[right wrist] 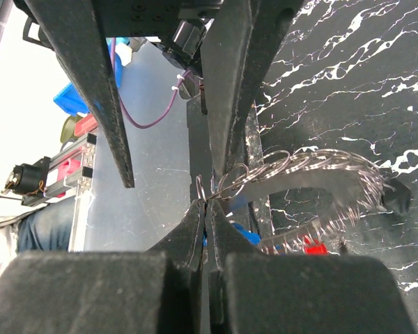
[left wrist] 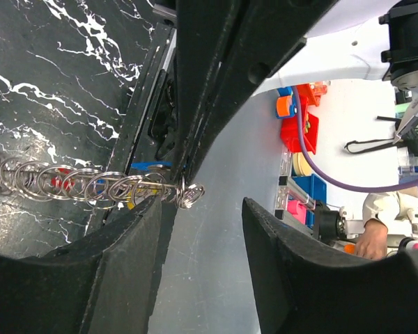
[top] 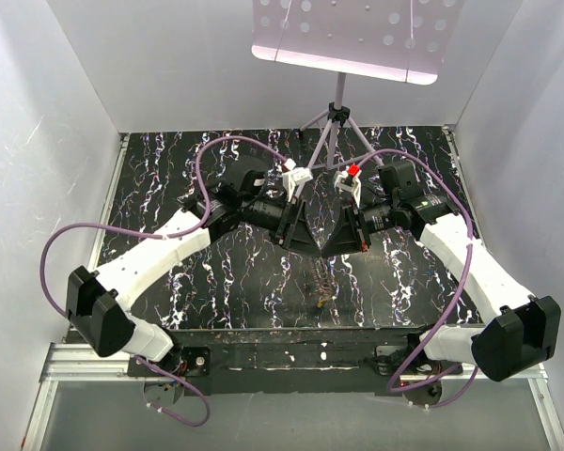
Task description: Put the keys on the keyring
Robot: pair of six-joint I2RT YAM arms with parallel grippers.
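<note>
The keyring (right wrist: pixel 320 167) is a curved chain of many small wire loops. It also shows in the left wrist view (left wrist: pixel 90 184) and as a small glinting bunch in the top view (top: pixel 321 287). Keys hang on it: a blue head (right wrist: pixel 247 235), a red head (right wrist: pixel 312 245) and a yellow head (left wrist: pixel 132 202). My right gripper (right wrist: pixel 207 207) is shut and pinches the end loop of the keyring; in the top view it (top: pixel 336 248) faces my left gripper (top: pixel 305 246). My left gripper (left wrist: pixel 200 203) is open, with the keyring's end loop beside its left finger (left wrist: pixel 136 243).
The black marbled table (top: pixel 216 282) ends in a dark front edge (top: pixel 291 331) just below the grippers. A tripod stand (top: pixel 336 117) with a perforated plate stands at the back centre. White walls close in the left, right and back sides.
</note>
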